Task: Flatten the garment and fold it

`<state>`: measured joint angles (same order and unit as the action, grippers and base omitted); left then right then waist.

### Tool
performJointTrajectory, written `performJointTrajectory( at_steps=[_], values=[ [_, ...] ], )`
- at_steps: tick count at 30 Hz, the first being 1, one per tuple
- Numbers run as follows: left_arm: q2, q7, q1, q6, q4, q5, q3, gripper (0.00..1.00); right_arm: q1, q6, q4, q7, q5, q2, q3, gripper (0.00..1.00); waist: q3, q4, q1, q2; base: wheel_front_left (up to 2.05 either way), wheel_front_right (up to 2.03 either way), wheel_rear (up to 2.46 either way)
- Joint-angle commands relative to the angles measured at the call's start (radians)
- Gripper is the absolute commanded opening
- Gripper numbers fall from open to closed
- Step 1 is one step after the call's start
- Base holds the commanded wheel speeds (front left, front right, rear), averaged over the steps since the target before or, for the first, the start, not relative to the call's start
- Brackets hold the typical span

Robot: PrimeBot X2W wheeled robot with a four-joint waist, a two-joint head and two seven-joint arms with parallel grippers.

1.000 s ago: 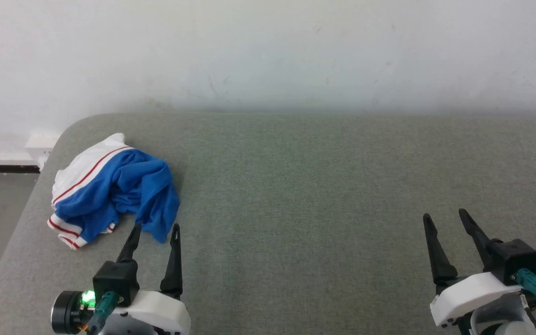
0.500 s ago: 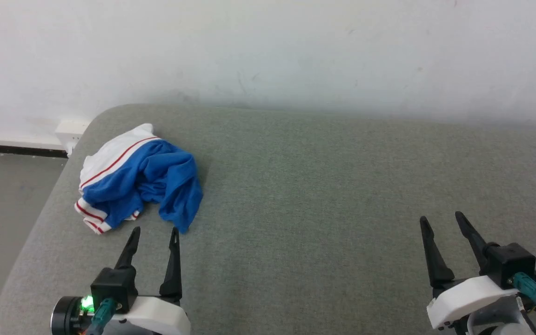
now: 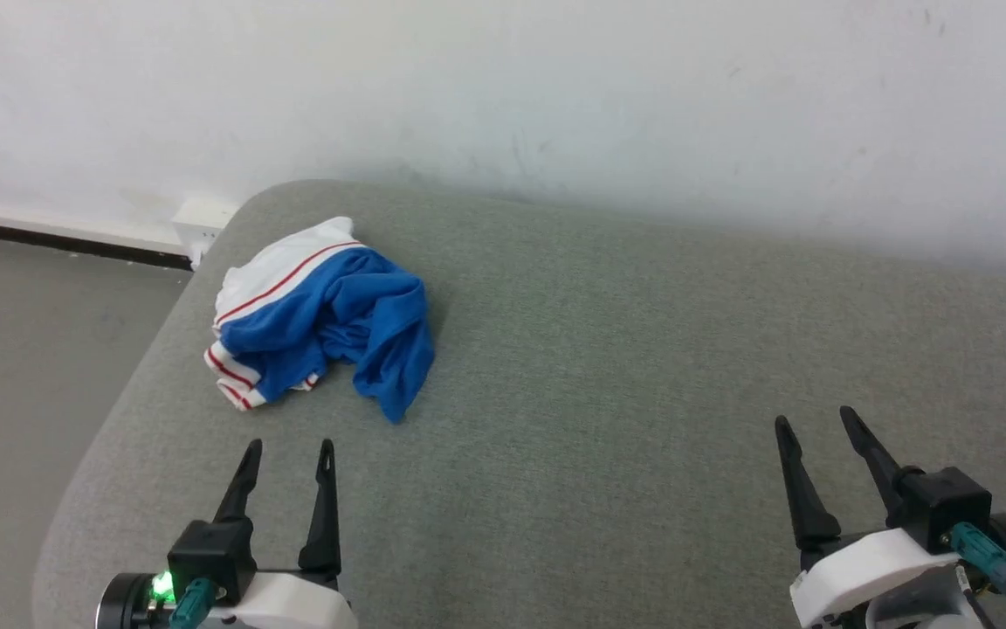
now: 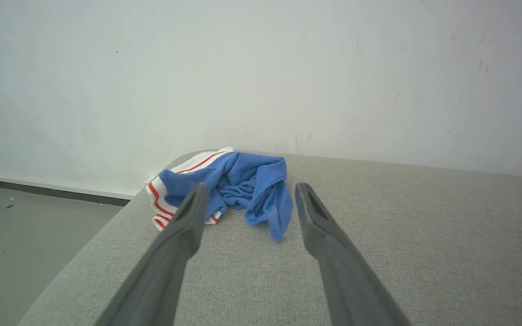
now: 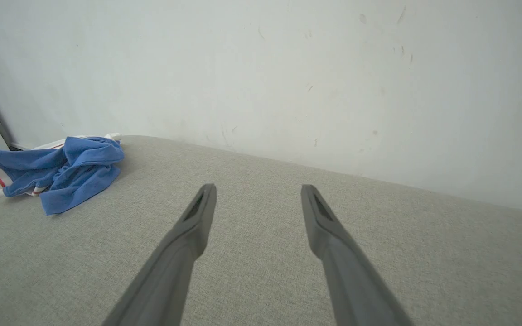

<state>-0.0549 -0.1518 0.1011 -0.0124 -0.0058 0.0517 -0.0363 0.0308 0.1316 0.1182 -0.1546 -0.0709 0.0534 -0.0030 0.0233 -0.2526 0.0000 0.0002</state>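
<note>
The garment (image 3: 328,319), blue with white, red-striped trim, lies crumpled near the far left corner of the grey cushion (image 3: 625,376), its folds hiding any print. The left gripper (image 3: 289,447) points at it from nearby, fingers apart and empty; the right gripper (image 3: 813,418), likewise spread, is well apart

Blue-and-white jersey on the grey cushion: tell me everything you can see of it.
The royal-blue jersey looks like soft knit, with white panels edged in red stripes. It lies crumpled in a loose heap, one blue flap trailing toward the robot. It rests near the far-left rounded corner of the grey fabric surface, which alone touches it. The open left gripper is short of it, apart.
</note>
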Motion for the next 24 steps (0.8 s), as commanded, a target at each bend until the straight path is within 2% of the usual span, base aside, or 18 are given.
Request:
performJointTrajectory(
  at_steps=[1, 24],
  values=[
    [0.003, -0.013, 0.012, -0.006, 0.004, 0.005, -0.002, 1.0, 0.014, -0.001, 0.008, -0.011, -0.008, -0.002, 0.001, 1.0, 0.008, -0.022, 0.0, -0.0002, 0.0, 0.0, 0.0],
    [0.004, -0.061, 0.052, -0.001, 0.026, 0.022, 0.003, 1.0, 0.025, -0.001, 0.057, -0.059, -0.035, -0.003, 0.024, 1.0, 0.021, -0.153, 0.0, -0.0002, 0.0, 0.0, 0.0]
  ],
)
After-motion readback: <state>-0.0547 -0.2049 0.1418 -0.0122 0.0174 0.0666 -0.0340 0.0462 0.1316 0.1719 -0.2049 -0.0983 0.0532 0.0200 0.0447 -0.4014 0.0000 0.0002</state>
